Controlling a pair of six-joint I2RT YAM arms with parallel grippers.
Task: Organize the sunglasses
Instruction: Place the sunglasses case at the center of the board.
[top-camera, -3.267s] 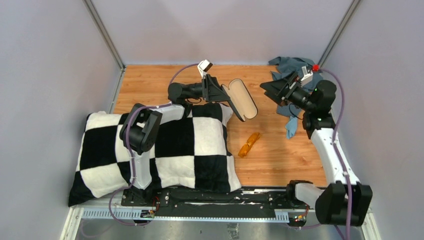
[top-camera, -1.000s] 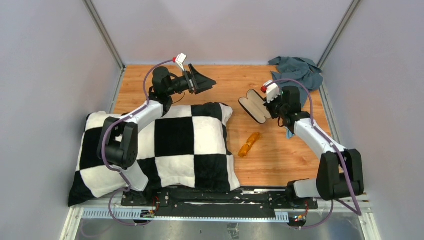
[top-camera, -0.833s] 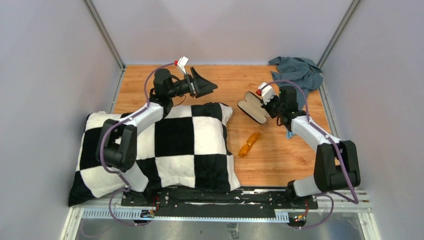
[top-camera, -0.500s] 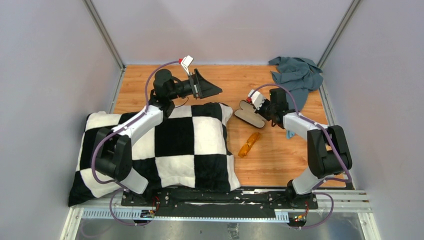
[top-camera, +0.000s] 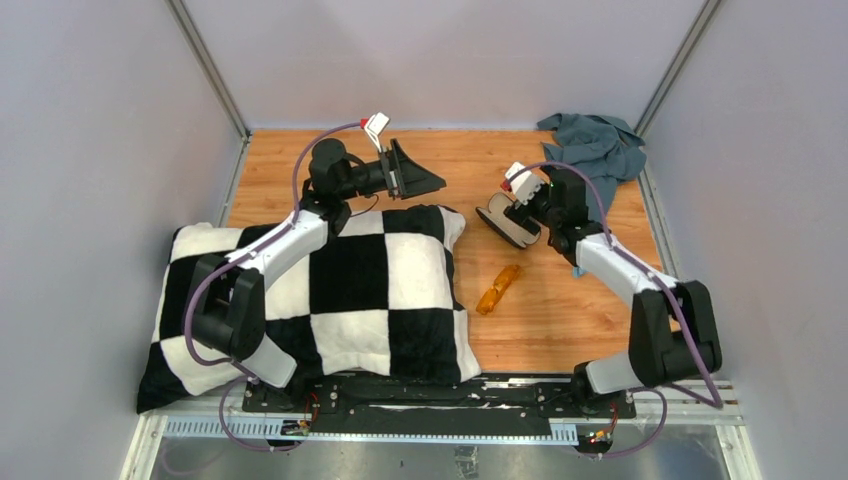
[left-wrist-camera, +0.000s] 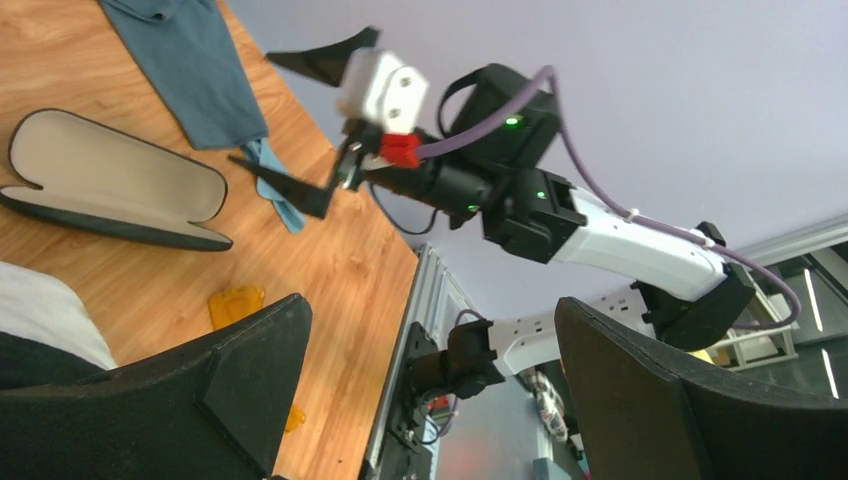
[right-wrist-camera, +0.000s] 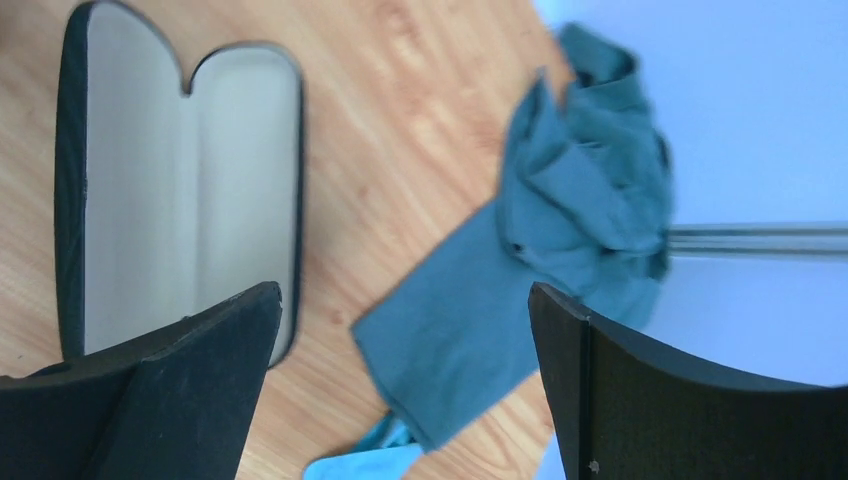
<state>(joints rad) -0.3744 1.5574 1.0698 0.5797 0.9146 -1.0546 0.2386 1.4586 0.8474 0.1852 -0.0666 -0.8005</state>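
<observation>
The folded amber sunglasses (top-camera: 498, 289) lie on the wooden counter (top-camera: 560, 330), near the checkered pillow (top-camera: 330, 290) and apart from the open black case (top-camera: 508, 222). The right arm (top-camera: 615, 270) hovers at the case, jaws spread and empty. The left arm (top-camera: 285, 235) reaches above the pillow, jaws likewise spread.

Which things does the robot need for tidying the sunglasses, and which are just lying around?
For the job: the amber sunglasses; probably the open black case, where they could go.
Just lying about: the checkered pillow; the grey-blue cloth; the small light-blue cloth.
</observation>
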